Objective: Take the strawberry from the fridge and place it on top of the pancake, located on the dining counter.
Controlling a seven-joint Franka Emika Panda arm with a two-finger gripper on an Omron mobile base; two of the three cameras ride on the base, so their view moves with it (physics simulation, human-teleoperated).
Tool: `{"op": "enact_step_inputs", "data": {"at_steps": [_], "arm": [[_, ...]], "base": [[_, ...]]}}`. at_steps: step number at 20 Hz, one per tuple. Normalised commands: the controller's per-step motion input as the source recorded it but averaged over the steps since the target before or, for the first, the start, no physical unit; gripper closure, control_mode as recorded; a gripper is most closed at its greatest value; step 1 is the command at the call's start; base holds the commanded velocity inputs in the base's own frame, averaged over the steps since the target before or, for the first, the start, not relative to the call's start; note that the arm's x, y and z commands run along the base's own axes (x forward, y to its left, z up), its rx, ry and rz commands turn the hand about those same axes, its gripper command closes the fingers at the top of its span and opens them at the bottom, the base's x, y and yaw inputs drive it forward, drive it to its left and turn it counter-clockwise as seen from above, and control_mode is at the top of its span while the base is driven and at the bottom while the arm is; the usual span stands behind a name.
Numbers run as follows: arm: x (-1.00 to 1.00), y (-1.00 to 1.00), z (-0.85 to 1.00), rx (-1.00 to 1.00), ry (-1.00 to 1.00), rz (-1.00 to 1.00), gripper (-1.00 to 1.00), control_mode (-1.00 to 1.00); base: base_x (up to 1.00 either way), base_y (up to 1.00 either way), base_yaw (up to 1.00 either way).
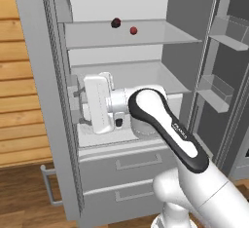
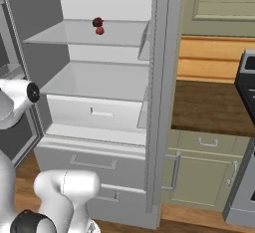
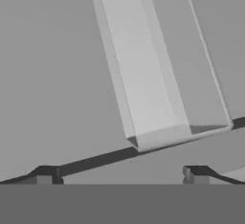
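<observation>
The strawberry (image 1: 133,30) sits on the upper shelf (image 1: 146,36) of the open fridge (image 1: 58,124), a small bright red dot toward the middle of the shelf. Just beside it, on the side nearer the back wall in the left base view, is a darker maroon-black lump (image 1: 115,23). In the right base view the red one (image 2: 99,30) lies directly under the dark one (image 2: 97,22) and the two look as if they touch; from the other side there is a clear gap, so I take them as near but apart.

My jaws (image 3: 122,175) are well below that shelf. My hand (image 1: 99,103) is down by the left edge of the fridge opening, level with the lower shelf (image 1: 141,73) and the inner drawer (image 2: 99,112). So the fruit lies up and to the right of me, and deeper into the cabinet. The coming move, as I judge it, is a lift past the lower shelf, then a reach in over the upper one.

Jaws stand wide, holding nothing; both fingertips (image 3: 45,176) show far apart at the bottom of the hand view.

The fruit is roundish, with no long axis I can make out, so any approach angle should do. The risk is catching the dark lump instead.

Hard to make out: the hand view gives me grey panels and a pale slanted bin (image 3: 153,74), probably on a door, which I cannot place for certain. In the left base view my own forearm (image 1: 165,124) covers part of the drawer front.
</observation>
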Motion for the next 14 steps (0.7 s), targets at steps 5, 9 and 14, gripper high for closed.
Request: {"op": "enact_step_inputs", "data": {"at_steps": [5, 9, 14], "arm": [[-0.32, -0.73, 0.00, -0.03, 0.01, 0.00, -1.00, -1.00], [-0.09, -0.70, 0.01, -0.18, 0.07, 0.00, -1.00, -1.00], [0.25, -0.52, 0.00, -0.53, 0.26, 0.04, -1.00, -1.00]], "base": [[0.00, 0.00, 0.00], [0.00, 0.00, 0.00], [0.00, 0.00, 0.00]]}}
